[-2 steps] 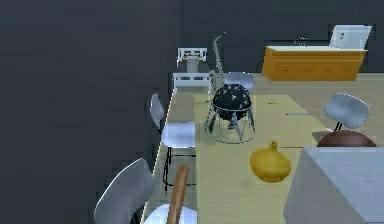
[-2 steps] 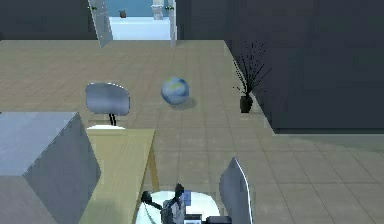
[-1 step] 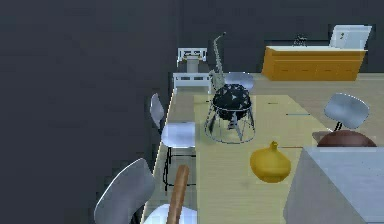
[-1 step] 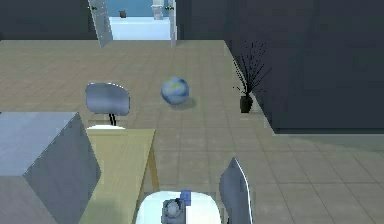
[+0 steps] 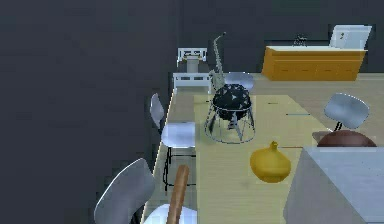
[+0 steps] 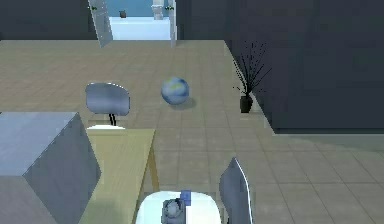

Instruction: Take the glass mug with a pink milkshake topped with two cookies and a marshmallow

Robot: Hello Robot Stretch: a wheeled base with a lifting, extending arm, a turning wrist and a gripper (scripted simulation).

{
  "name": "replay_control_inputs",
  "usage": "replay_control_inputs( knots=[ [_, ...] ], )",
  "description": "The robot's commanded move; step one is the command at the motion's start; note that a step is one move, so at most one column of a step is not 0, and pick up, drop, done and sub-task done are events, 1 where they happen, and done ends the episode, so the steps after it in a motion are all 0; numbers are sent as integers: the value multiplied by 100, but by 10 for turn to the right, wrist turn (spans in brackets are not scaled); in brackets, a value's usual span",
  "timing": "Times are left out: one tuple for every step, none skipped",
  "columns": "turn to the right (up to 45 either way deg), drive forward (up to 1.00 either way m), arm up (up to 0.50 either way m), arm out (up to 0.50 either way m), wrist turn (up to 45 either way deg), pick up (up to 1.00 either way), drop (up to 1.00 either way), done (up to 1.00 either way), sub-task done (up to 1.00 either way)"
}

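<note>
A long pale wooden table (image 5: 235, 150) runs away from me in the forward view. By its near end is a white chair seat (image 5: 165, 213), with a wooden bat (image 5: 177, 193) resting next to it. In the arm side view a white chair seat carries a small grey and bluish thing (image 6: 177, 207), too small to name. Farther along the table stand a black wire basket with a dark ball (image 5: 232, 108) and a yellow gourd-shaped thing (image 5: 270, 162).
A big grey box (image 5: 335, 185) (image 6: 40, 165) sits on the table beside a dark red round thing (image 5: 347, 141). Grey chairs (image 5: 177, 132) (image 6: 108, 103) (image 6: 236, 190) ring the table. A blue-green ball (image 6: 176, 92) and a potted plant (image 6: 247, 85) stand on the tiled floor. A wooden counter (image 5: 312, 64) stands at the back.
</note>
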Motion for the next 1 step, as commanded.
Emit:
replay_control_inputs(
  knots=[
    [0,0,10,0,0,0,0,0,0]
  ],
)
